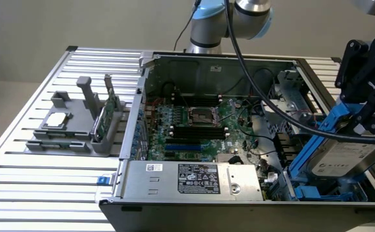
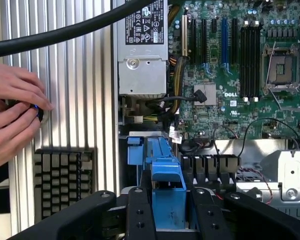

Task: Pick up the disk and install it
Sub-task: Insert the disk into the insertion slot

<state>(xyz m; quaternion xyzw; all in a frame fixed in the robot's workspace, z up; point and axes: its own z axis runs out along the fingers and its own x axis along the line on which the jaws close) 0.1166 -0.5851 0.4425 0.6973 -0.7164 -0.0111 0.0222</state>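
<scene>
Now | pincer (image 1: 356, 115) clamps disk (image 1: 339, 157) | long axis steeply tilted, lower end inside case (image 1: 219, 57)

Ribbed aluminium table (image 1: 38, 193), open computer case (image 1: 206, 72) on it; grey holder (image 1: 77, 133) beside, toward the exterior view's left
</scene>
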